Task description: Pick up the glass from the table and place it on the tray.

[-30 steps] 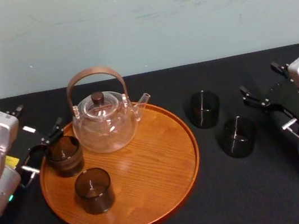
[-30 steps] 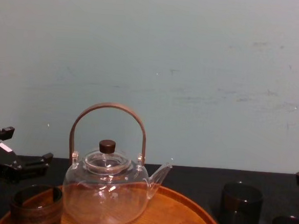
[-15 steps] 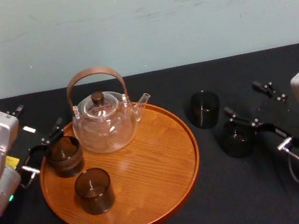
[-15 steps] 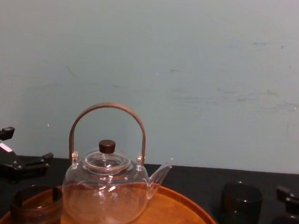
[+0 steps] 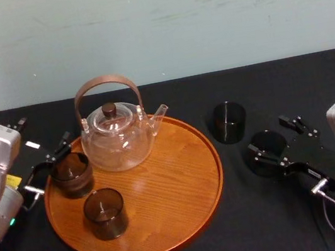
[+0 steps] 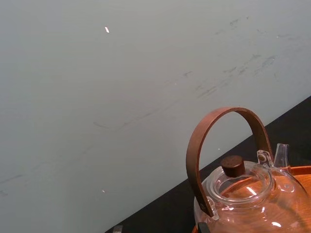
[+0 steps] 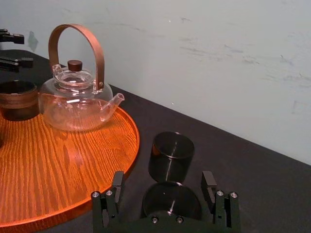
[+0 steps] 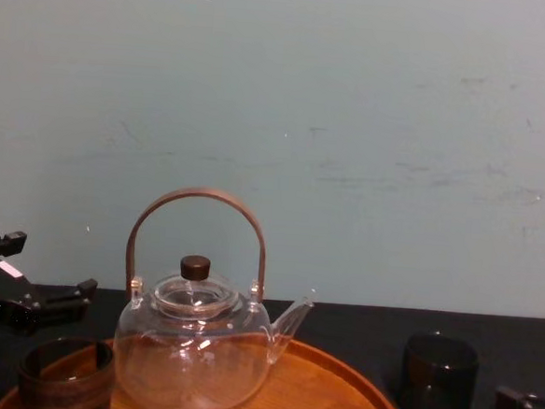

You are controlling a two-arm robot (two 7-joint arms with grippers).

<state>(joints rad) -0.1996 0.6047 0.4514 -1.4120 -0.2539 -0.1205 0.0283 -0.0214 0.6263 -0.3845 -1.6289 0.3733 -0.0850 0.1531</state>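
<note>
The small dark round smoked glass (image 7: 171,200) is standing upright on the black table (image 5: 245,215), mouth pointing up and long axis vertical, just right of the large round orange-brown wooden tray (image 5: 165,189). The right gripper (image 7: 163,178) is straddling it, jaws spread wide. Whether they are touching it is hard to make out, and the gripper's body is hiding the glass's base. The left gripper (image 5: 49,164) is resting, fingers parted, at the tray's left rim.

tray's (image 5: 177,184) right half lies bare; teapot (image 5: 118,141) crowds its back left.
</note>
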